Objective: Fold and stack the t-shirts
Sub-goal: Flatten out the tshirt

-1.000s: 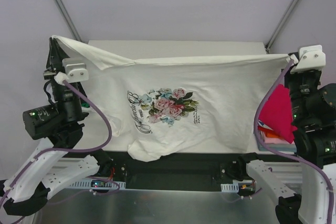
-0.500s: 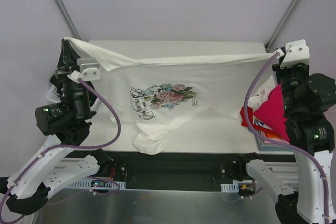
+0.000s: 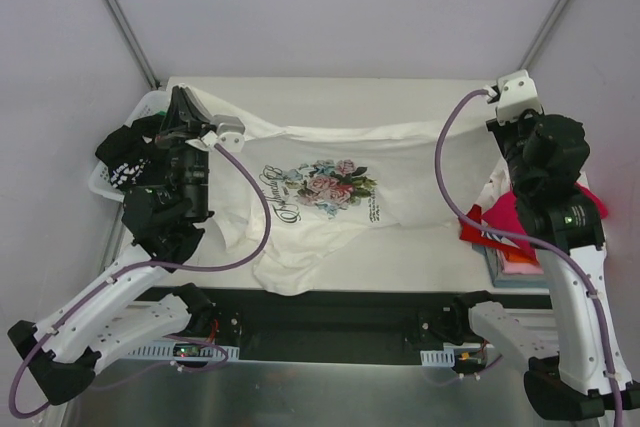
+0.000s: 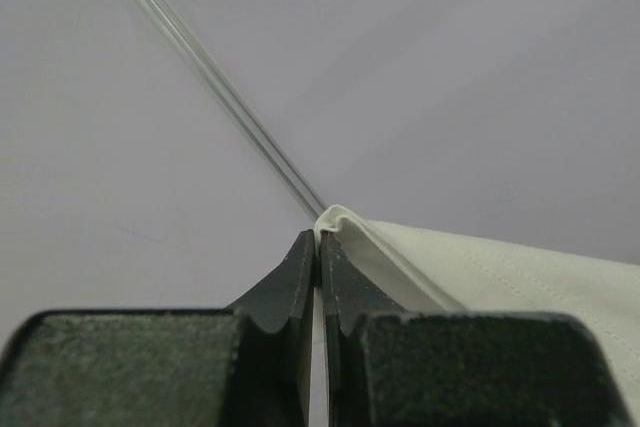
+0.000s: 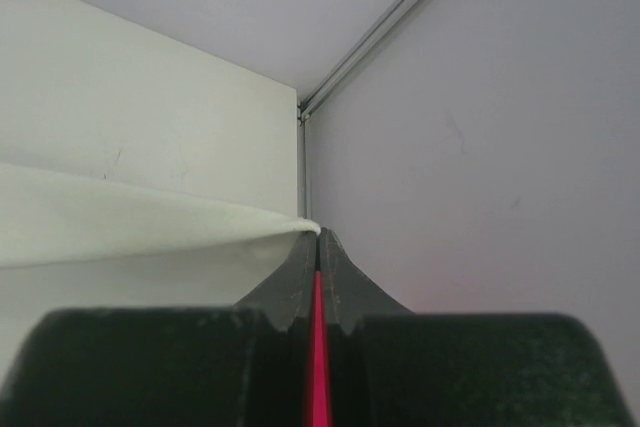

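Hanging across the table (image 3: 350, 97), the floral t-shirt (image 3: 320, 187) is running left-right, left claw (image 4: 318, 237) and right claw (image 5: 319, 234) each pinching one end of its raised edge.

T-shirt (image 3: 330, 217) spans table (image 3: 400, 92) between basket (image 3: 100, 185) and, seemingly, stack (image 3: 512, 259).

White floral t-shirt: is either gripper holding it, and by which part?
Both hold the floral t-shirt: the left gripper pinches one end of its raised far edge, the right gripper the other end.
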